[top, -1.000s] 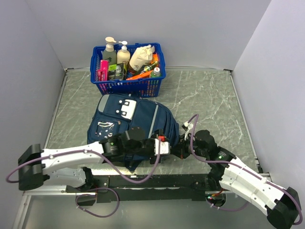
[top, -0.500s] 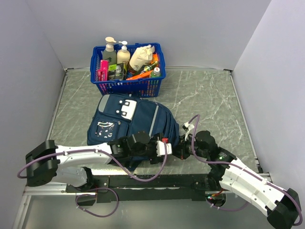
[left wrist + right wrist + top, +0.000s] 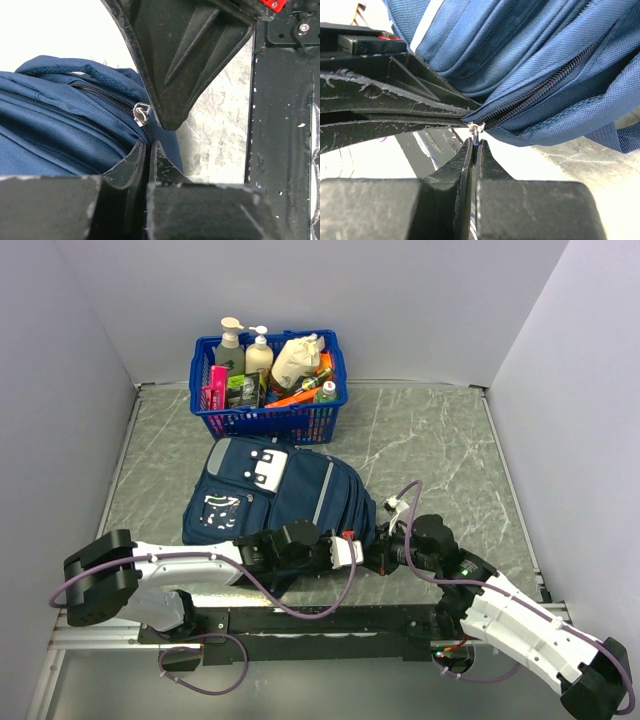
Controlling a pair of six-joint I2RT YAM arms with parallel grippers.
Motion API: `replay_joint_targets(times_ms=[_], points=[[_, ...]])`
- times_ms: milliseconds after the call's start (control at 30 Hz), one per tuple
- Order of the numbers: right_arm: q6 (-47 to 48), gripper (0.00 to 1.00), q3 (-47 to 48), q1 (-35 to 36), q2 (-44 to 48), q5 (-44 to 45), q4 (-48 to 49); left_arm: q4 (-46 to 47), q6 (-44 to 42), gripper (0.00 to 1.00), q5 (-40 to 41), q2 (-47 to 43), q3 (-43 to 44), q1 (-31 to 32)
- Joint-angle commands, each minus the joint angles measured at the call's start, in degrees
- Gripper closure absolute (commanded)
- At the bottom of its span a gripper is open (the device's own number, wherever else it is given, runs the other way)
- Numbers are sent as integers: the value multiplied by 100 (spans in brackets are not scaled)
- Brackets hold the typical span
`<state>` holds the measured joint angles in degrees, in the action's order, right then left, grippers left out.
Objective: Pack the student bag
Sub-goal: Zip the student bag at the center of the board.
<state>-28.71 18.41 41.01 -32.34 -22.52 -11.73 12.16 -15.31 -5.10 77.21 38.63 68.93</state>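
Observation:
The navy student bag (image 3: 290, 495) lies flat in the middle of the table, its zipped edge toward the arms. My right gripper (image 3: 475, 142) is shut on the silver zipper pull (image 3: 476, 131) at the end of the closed zipper. My left gripper (image 3: 148, 146) is shut on the student bag's (image 3: 60, 115) fabric seam just beside that zipper pull (image 3: 141, 112). In the top view the left gripper (image 3: 362, 552) and the right gripper (image 3: 380, 553) meet tip to tip at the bag's near right corner. The left fingers (image 3: 395, 105) show in the right wrist view, tapering to the zipper's end.
A blue plastic mesh basket (image 3: 268, 422) full of bottles and packets stands at the back, just behind the bag. Grey walls close in the marble table on the left, back and right. A black rail (image 3: 280, 125) runs along the near edge.
The left gripper was open a few seconds ago; it has moved down and is now shut on the fabric by the zipper pull. The right gripper has stayed shut in place.

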Motion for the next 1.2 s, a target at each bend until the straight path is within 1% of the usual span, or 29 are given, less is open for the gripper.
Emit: replay_joint_targets(times_ms=[0,67,133,167,200,233,267,333,400,467,533,633,733,767,800,867,967,1000,1067,1100,1167], points=[[-73,100,250,29,210,186,66,50,-182,99,-78,-144,30,16],[-82,100,346,-32,71,494,-205,-318,-393,99,-306,-232,118,24],[-82,100,399,-146,-44,652,-365,-757,-805,99,-710,-390,293,24],[-91,100,452,-268,-140,679,-470,-1194,-946,99,-816,-452,329,24],[-82,100,470,-322,-185,697,-523,-1582,-1391,99,-1174,-566,416,24],[-74,100,505,-374,-237,697,-567,-1933,-1735,99,-1308,-619,469,24],[-73,100,584,-505,-351,749,-707,-2581,-1982,99,-1431,-672,513,24],[-3,100,672,-664,-475,723,-796,-3182,-2378,99,-1782,-882,619,7],[49,100,742,-875,-650,627,-796,-3631,-2573,99,-1862,-1145,637,-11],[67,100,839,-998,-878,618,-779,-3834,-2591,99,-2055,-1330,619,-63],[120,100,961,-1200,-1107,679,-717,-4308,-2705,99,-2274,-1550,602,-116],[146,100,1111,-1587,-1388,811,-489,-5020,-3082,99,-2521,-1893,540,-213],[138,100,1278,-1868,-1538,1135,-269,-5653,-3512,99,-2540,-2157,505,-301],[155,100,1313,-1930,-1539,1206,-251,-5811,-3801,99,-2452,-2236,522,-301],[146,100,1383,-2018,-1487,1459,-260,-6170,-4004,99,-2417,-2280,531,-301],[164,100,1437,-2123,-1346,1558,-400,-6392,-4313,99,-2355,-2420,531,-301],[217,100,1507,-2168,-802,1803,-838,-6569,-4568,99,-2267,-2570,496,-301],[199,100,1533,-2168,-444,1865,-979,-6604,-4647,99,-2250,-2588,479,-301],[173,100,1542,-2159,-38,1840,-1322,-6692,-4884,99,-2118,-2658,417,-301],[164,100,1560,-2159,330,1778,-1437,-6692,-4955,99,-2048,-2676,391,-301],[68,100,1543,-2150,613,1436,-1735,-6692,-5157,99,-1873,-2746,356,-301]])
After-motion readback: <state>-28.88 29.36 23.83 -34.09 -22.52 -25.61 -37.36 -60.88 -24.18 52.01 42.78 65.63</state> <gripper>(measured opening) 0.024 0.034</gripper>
